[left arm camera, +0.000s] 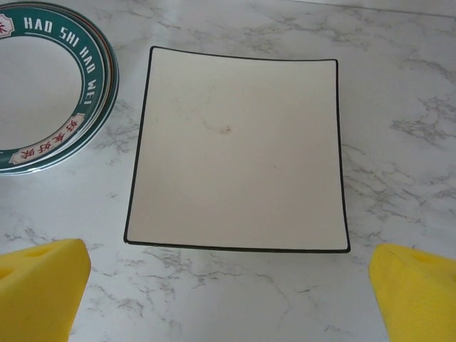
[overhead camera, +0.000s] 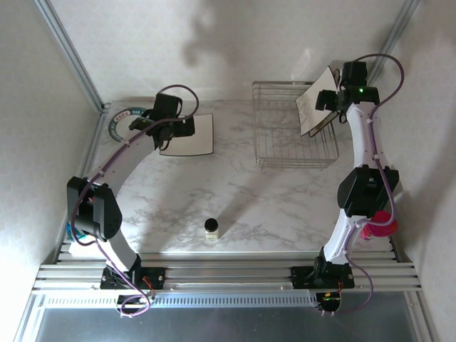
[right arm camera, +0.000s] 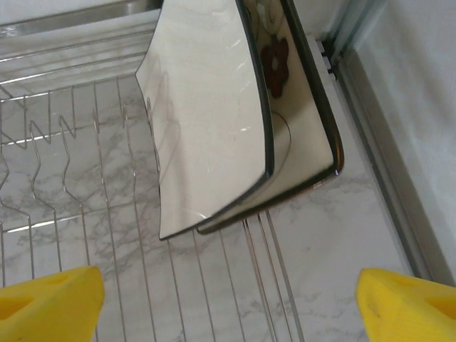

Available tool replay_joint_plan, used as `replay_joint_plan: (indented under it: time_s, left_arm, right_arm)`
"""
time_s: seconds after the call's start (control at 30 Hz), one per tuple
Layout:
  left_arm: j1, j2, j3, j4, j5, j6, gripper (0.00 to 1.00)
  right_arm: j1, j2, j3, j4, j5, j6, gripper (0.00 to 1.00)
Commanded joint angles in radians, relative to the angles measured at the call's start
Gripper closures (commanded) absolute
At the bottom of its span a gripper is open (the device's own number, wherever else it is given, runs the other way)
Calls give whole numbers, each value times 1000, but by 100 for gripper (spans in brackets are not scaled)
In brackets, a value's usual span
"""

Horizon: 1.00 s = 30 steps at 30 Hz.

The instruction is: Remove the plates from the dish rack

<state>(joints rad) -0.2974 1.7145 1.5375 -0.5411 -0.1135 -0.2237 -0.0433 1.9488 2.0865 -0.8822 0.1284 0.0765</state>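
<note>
A square cream plate (left arm camera: 239, 149) with a dark edge lies flat on the marble table (overhead camera: 235, 192), seen too as the square plate (overhead camera: 189, 135). Left of it are stacked round plates (left arm camera: 43, 85) with teal-green rims, the round plates (overhead camera: 125, 120). My left gripper (left arm camera: 228, 299) hovers open just near of the square plate, holding nothing. In the wire dish rack (overhead camera: 285, 135), two square plates (right arm camera: 214, 121) lean together at the right end, the leaning plates (overhead camera: 317, 103). My right gripper (right arm camera: 231, 303) hangs open above the rack's wires, just short of their lower edges.
A small dark-capped jar (overhead camera: 212, 227) stands mid-table near the front. A pink cup (overhead camera: 381, 226) sits by the right arm's base, something blue (overhead camera: 70, 231) by the left arm. Metal wall rails (right arm camera: 385, 142) run close beside the rack's right side.
</note>
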Motion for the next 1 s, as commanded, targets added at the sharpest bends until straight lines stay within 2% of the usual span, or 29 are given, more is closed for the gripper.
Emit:
replay_joint_plan:
  time_s: [0.0, 0.2, 0.5, 0.67, 0.87, 0.97]
  left_arm:
    - [10, 17, 41, -48, 25, 41, 1]
    - [17, 59, 75, -79, 52, 63, 0]
    - [25, 77, 95, -117, 92, 72, 0]
    - [27, 77, 77, -123, 96, 69, 0]
    - [29, 77, 77, -119, 99, 64, 0]
    - [28, 85, 84, -117, 108, 58, 1]
  right_arm:
    - [0, 38, 61, -14, -32, -4, 12]
    - [0, 99, 120, -16, -30, -10, 15]
    - [0, 270, 350, -100, 1, -12, 20]
    - [-1, 323, 419, -106, 16, -18, 20]
    - [-2, 364, 454, -102, -31, -17, 19]
    - [-4, 375, 453, -94, -59, -4, 22]
